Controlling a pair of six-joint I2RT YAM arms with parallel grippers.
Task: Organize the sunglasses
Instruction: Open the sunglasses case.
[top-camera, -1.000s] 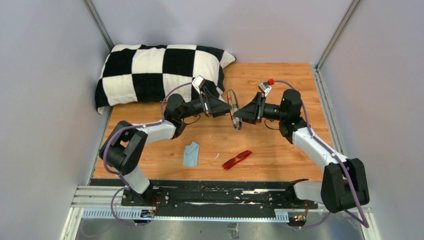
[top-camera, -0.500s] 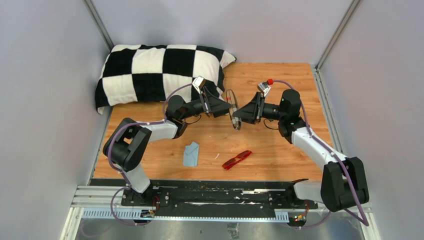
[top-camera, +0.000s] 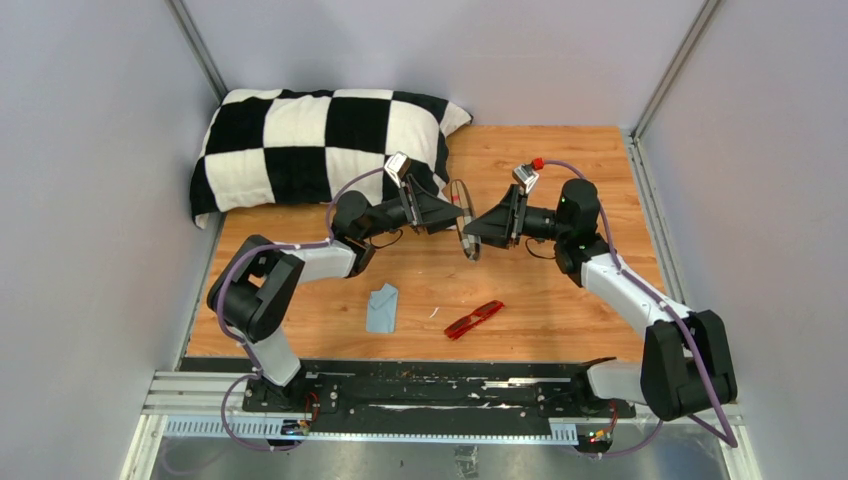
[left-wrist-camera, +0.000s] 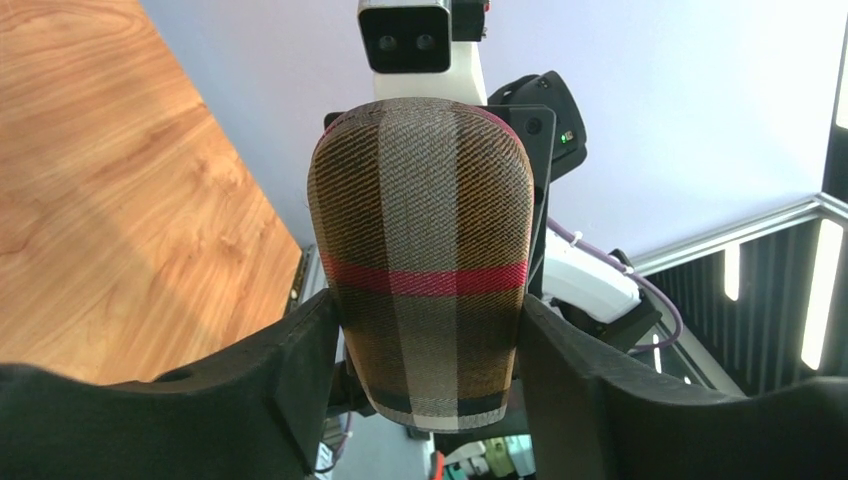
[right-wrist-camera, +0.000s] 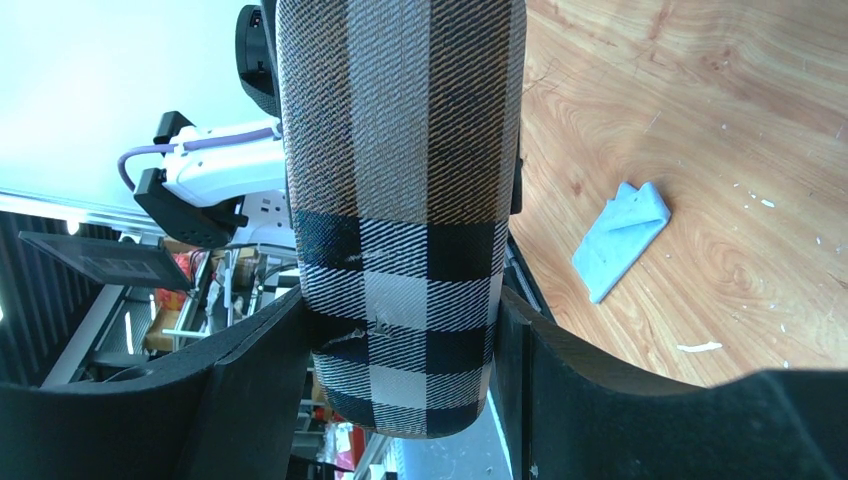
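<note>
The red sunglasses (top-camera: 474, 319) lie folded on the wooden table, near the front centre, away from both grippers. A grey plaid case (top-camera: 465, 231) hangs on edge in the air above the middle of the table, with a gripper at each end. My left gripper (top-camera: 453, 215) reaches in from the left, and both fingers press the sides of the case (left-wrist-camera: 420, 240). My right gripper (top-camera: 477, 228) comes in from the right, shut on the other end of the case (right-wrist-camera: 400, 150). The case looks closed.
A folded light blue cloth (top-camera: 381, 308) lies left of the sunglasses and also shows as the cloth (right-wrist-camera: 620, 240) in the right wrist view. A black-and-white checked pillow (top-camera: 320, 140) fills the back left corner. Grey walls enclose the table; a black rail (top-camera: 420, 385) runs along the near edge.
My left gripper's jaws have closed in from wide open onto the case. The left arm's elbow has shifted slightly right. The right gripper keeps its hold.
</note>
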